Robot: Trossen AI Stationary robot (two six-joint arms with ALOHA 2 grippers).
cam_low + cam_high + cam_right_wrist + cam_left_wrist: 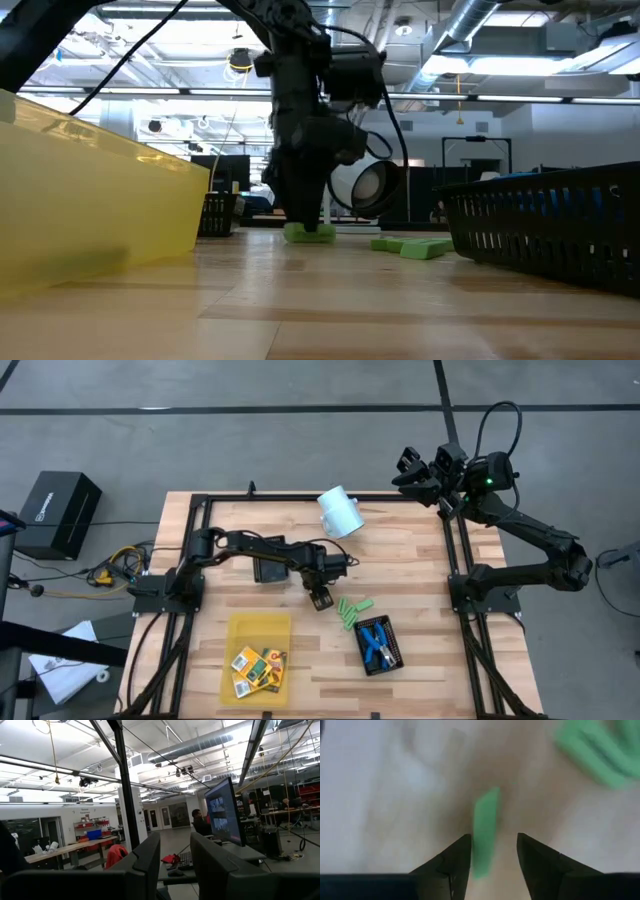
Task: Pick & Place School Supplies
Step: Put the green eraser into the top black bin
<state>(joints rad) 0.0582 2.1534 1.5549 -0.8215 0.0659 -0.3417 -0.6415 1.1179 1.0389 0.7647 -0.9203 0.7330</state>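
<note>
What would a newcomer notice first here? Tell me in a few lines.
The left gripper stands out first, low at the table's middle, its open fingers straddling one light-green piece lying on the wood. Beside it lies a cluster of green pieces, with the black mesh tray of blue-handled tools just past them. The right gripper waits raised beyond the table's far right corner.

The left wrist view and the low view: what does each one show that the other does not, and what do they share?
Only the left wrist view shows the left gripper open, a finger on each side of a single green piece. Only the low view shows the yellow tray, the black mesh tray and the white cup behind. Both show that piece on the wooden table and the cluster of green pieces nearby.
</note>
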